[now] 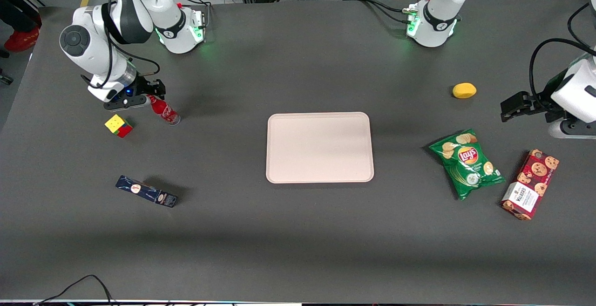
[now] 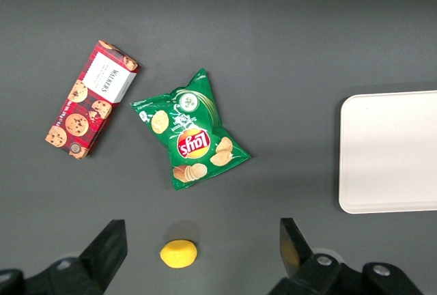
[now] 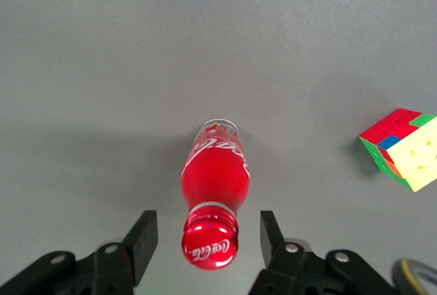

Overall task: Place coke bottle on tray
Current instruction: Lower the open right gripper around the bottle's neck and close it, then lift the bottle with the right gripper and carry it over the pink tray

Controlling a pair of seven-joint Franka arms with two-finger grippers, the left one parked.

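Pincer [image 3: 209, 240] spread wide, its fingers on either side of the coke bottle [image 3: 214, 192] cap without touching. Bottle stands on the counter [image 1: 298, 231] beside a colour cube [image 1: 118, 125]. Tray [image 1: 319, 147] sits mid-counter, well apart.

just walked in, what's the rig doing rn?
The right arm's pincer is open, its fingers on either side of the cap of the upright coke bottle, not yet gripping. The bottle stands on the table beside a Rubik's cube, toward the working arm's end. The tray at the table's centre has nothing on it.
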